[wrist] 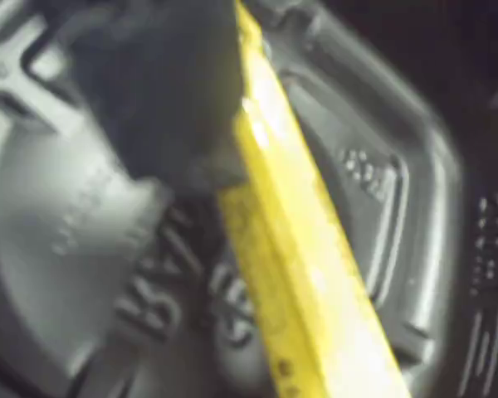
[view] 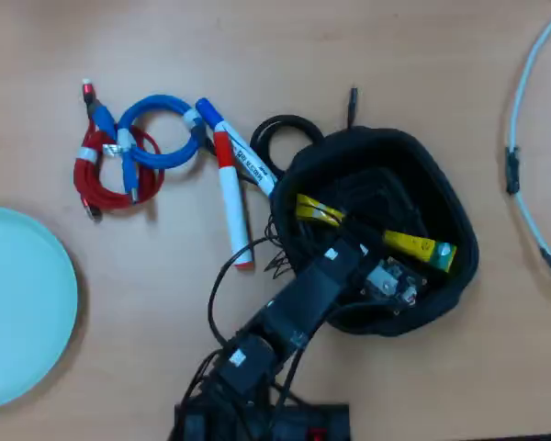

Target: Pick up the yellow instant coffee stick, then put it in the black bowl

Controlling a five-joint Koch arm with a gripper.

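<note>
From overhead I've got the gripper inside the bowl, opening at the stick, which runs toward 4 o'clock. Wrist view: stick over the bowl's ridged bottom.

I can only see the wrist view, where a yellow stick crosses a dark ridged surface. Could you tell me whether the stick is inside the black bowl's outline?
Observer: Yes. In the overhead view the yellow instant coffee stick lies within the rim of the black bowl.
Operator: Thank you. Which way does its green end point?
Observer: Toward the right of the overhead view, near the bowl's right wall. The arm covers the stick's middle.
Operator: Is anything lying close outside the bowl?
Observer: A coiled black cable lies by the bowl's upper-left rim, and a red-and-white marker lies further left.
</note>
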